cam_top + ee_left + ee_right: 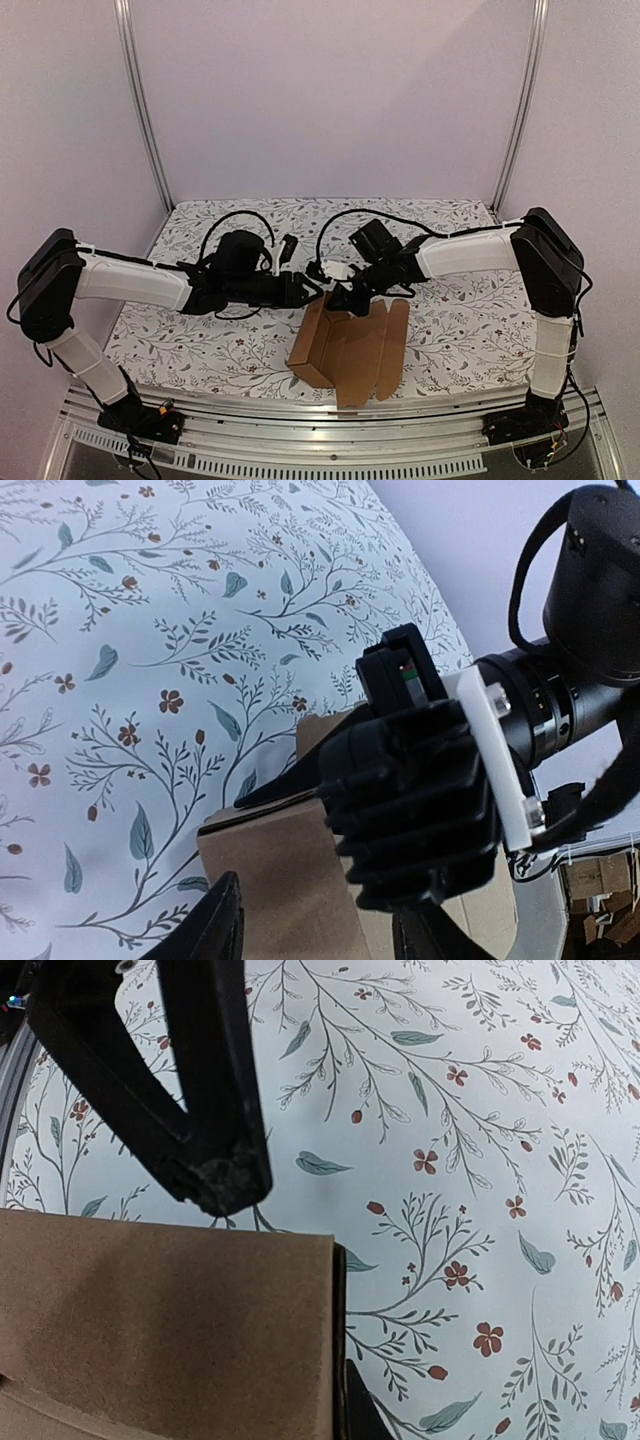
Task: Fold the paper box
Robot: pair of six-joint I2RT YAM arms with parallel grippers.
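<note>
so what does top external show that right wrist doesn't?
Top external only: the left arm and right arm meeting over the whole paper box, half-formed, flaps open, near the front edge. Right wrist only: the left pincer's finger up close, above a cardboard panel's edge; contact unclear. Both: the brown box and the floral tablecloth.

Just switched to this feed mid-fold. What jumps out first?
A half-folded brown paper box sits front-centre on the floral tablecloth, with one side wall raised. Over its far end the right gripper, shut at the cardboard's edge, faces the left gripper.
</note>
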